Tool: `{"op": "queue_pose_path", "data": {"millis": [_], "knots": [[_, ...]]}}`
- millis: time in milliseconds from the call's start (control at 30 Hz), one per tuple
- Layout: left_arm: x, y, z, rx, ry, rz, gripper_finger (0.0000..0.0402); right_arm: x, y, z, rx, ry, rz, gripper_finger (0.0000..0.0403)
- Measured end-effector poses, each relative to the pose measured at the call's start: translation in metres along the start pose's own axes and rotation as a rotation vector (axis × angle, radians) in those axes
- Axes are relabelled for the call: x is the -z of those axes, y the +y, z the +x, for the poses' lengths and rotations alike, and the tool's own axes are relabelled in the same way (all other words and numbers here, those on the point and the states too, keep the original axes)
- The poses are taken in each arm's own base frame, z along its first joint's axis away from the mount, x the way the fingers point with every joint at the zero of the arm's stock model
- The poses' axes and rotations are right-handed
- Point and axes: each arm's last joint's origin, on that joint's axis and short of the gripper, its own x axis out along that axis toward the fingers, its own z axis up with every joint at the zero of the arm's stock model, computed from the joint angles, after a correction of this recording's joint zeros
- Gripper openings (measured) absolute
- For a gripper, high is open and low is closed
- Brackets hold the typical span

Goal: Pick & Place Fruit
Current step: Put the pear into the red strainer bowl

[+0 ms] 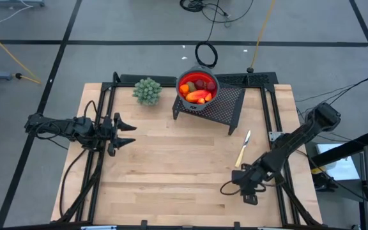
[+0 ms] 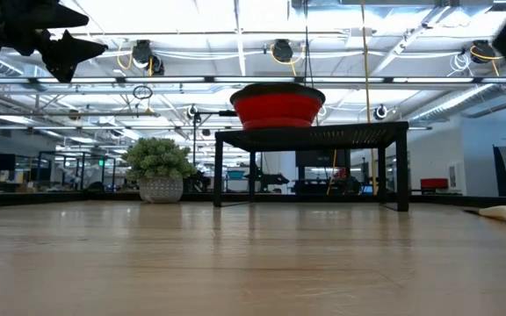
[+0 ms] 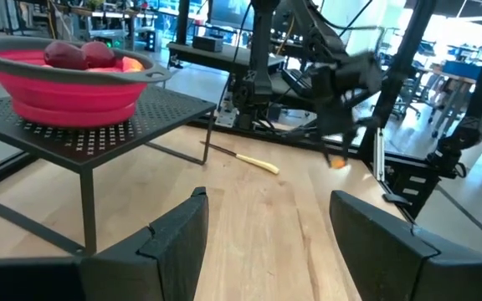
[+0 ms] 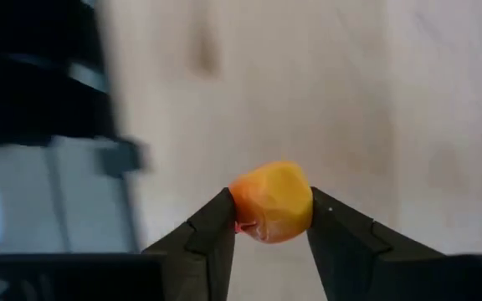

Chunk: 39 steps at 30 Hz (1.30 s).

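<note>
My right gripper hangs over the table's near right part, shut on a small orange-yellow fruit piece, which also shows in the left wrist view. A red bowl holding red, orange and olive fruit stands on a black mesh stand at the far middle. My left gripper waits open above the table's left side, its fingers level and with nothing between them. My right gripper pinches the orange-yellow piece by two opposite sides between its fingers' free ends. The fingers slant down toward the table's near left. The piece sits between the tips and looks lifted off the wood.
A knife with a yellow handle lies on the wood right of the middle, just beyond the right gripper. A green bushy plant ball stands left of the stand. Bare wood lies in the middle and near left.
</note>
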Motion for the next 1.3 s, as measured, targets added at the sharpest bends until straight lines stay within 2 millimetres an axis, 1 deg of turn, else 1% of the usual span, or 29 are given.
{"op": "queue_pose_path", "data": {"millis": [100, 233, 467, 633, 800, 967, 1067, 1300], "knots": [[0.0, 0.0, 0.0, 0.0, 0.0, -0.006, 0.025, -0.008, 0.009, -0.019, -0.112, -0.128, -0.03, 0.0127], [0.0, 0.0, 0.0, 0.0, -0.001, -0.008, 0.025, -0.018, 0.018, -0.046, -0.222, -0.343, -0.05, 0.0127], [0.0, 0.0, 0.0, 0.0, -0.001, -0.008, 0.025, -0.031, 0.025, -0.09, -0.285, -0.751, -0.127, 0.0127], [0.0, 0.0, 0.0, 0.01, 0.002, -0.008, 0.025, -0.038, 0.033, -0.113, -0.332, -0.991, -0.251, 0.0126], [0.0, 0.0, 0.0, 0.01, 0.003, -0.005, 0.025, -0.044, 0.042, -0.131, -0.388, -1.191, -0.385, 0.0126], [0.0, 0.0, 0.0, 0.01, 0.004, -0.002, 0.025, -0.044, 0.048, -0.146, -0.412, -1.353, -0.511, 0.0126], [0.0, 0.0, 0.0, 0.01, 0.005, 0.0, 0.025, -0.043, 0.05, -0.15, -0.433, -1.389, -0.581, 0.0126], [0.0, 0.0, 0.0, 0.011, 0.005, 0.0, 0.025, -0.043, 0.05, -0.15, -0.423, -1.393, -0.586, 0.0126]]}}
